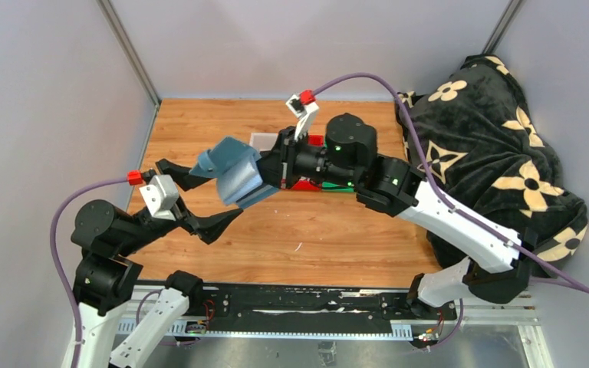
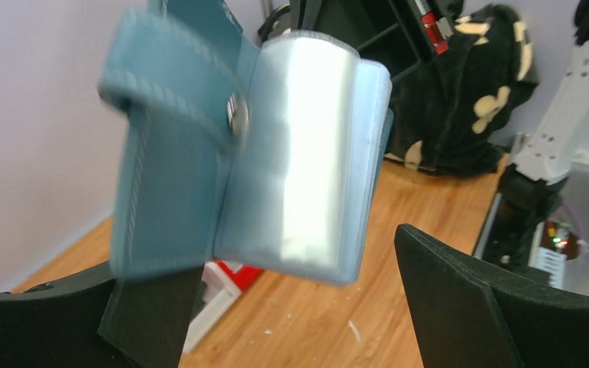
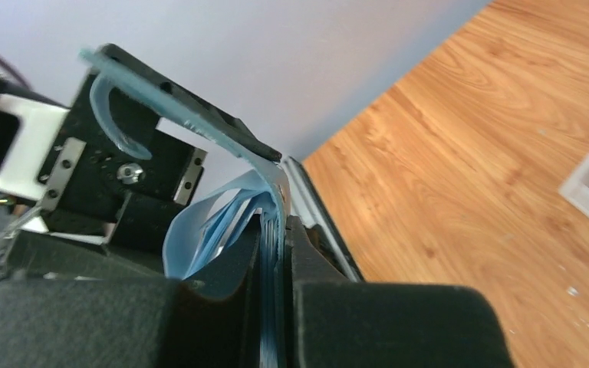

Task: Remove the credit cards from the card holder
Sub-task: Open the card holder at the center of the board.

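Note:
The slate-blue card holder (image 1: 234, 172) hangs in the air over the left middle of the wooden table, unfolded, its snap flap pointing left. My right gripper (image 1: 267, 178) is shut on its right edge; in the right wrist view the blue layers (image 3: 216, 230) are pinched tight between the gripper (image 3: 276, 264) fingers. My left gripper (image 1: 198, 201) stands wide open just left of and below the holder, touching nothing. In the left wrist view the holder (image 2: 276, 153) fills the middle above the gripper (image 2: 291, 303), showing a glossy pale inner panel. No credit cards can be made out; they are hidden.
Behind my right wrist sit a red bin (image 1: 304, 185), a white one (image 1: 264, 140) and a green edge (image 1: 339, 188). A black flowered blanket (image 1: 498, 153) covers the table's right side. A red and white bin corner (image 2: 218, 287) shows under the holder.

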You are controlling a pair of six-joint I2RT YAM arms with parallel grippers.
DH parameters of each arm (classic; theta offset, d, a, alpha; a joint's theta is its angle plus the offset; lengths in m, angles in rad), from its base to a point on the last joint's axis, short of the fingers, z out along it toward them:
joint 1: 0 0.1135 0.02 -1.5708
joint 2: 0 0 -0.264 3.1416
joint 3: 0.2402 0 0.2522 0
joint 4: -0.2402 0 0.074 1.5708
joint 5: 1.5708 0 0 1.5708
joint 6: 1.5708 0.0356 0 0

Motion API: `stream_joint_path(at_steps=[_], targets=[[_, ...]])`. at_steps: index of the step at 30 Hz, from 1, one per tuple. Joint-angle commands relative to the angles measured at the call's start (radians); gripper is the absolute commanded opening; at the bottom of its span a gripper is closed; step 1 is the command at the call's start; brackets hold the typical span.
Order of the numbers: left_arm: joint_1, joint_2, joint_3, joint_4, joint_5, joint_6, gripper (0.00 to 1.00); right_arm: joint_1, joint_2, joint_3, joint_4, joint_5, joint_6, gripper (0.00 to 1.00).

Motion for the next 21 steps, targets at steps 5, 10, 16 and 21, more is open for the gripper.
stream_joint_path(at_steps=[5,10,16,21], targets=[[0.000,-0.085,-0.149,0.160,-0.127,0.202,1.00,0.107,0.134,0.195,-0.318,0.313,-0.092,0.00],[0.000,-0.115,-0.197,0.161,-0.172,0.289,0.95,0.121,0.164,0.245,-0.346,0.330,-0.090,0.00],[0.000,-0.131,-0.218,0.174,-0.271,0.353,0.81,0.122,0.193,0.272,-0.386,0.325,-0.093,0.00],[-0.001,-0.132,-0.187,0.187,-0.330,0.349,0.56,0.123,0.175,0.245,-0.396,0.280,-0.130,0.00]])
